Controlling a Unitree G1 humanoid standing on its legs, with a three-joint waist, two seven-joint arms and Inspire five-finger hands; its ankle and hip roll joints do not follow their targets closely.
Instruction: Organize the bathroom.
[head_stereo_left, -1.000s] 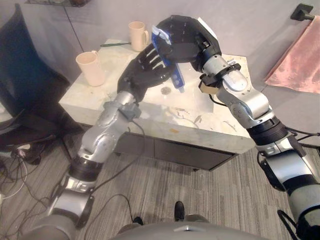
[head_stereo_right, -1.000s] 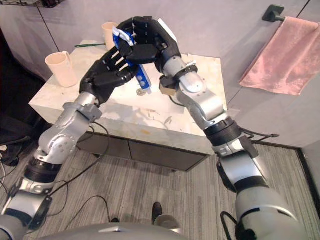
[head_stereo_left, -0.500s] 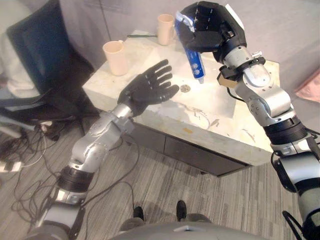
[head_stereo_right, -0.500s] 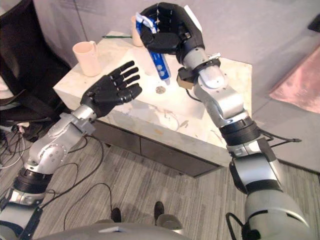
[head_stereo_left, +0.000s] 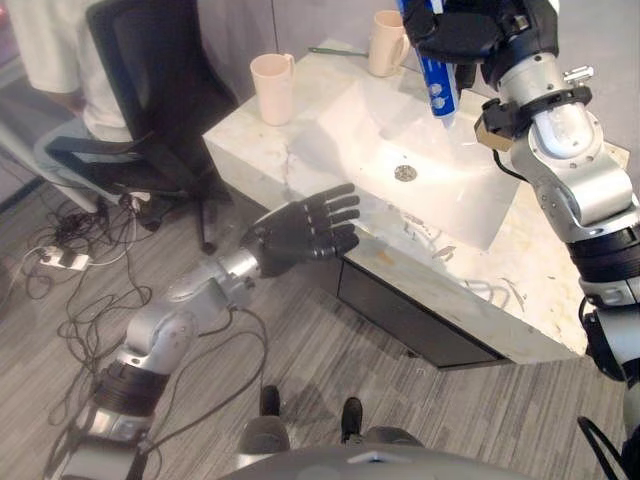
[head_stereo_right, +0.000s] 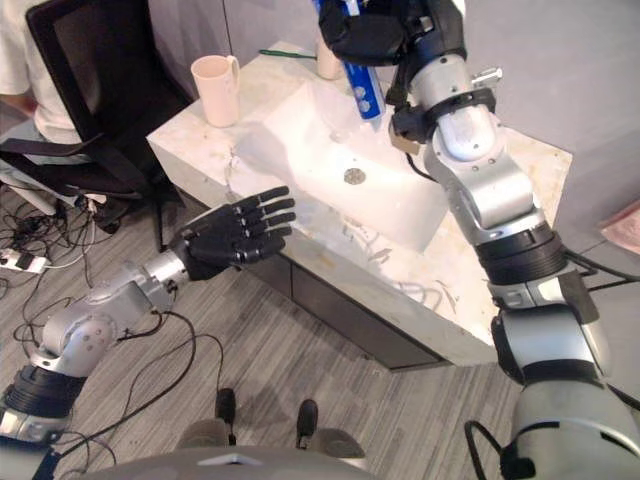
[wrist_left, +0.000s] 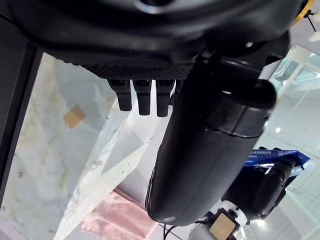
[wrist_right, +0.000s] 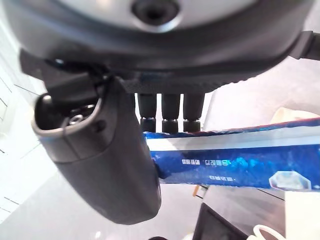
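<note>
silver-grey arms, dark robot hand (head_stereo_left: 300, 232)

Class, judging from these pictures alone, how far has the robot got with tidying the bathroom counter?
Done: the toothpaste tube is off the counter. In hand: the right hand grips it above the sink, near the far cup; the left hand hangs open, holding nothing. Left: set the tube down, probably in a cup; a green stick-like item, possibly a toothbrush, lies loose beyond the near cup.

The right hand (head_stereo_left: 470, 25) grips a toothpaste tube (head_stereo_left: 436, 82) hanging below its fingers, above the sink basin (head_stereo_left: 420, 165). Two cups (head_stereo_left: 272, 87) (head_stereo_left: 387, 42) stand on the countertop (head_stereo_left: 520, 270) beyond the left hand's (head_stereo_left: 295, 235) outstretched fingertips.
</note>
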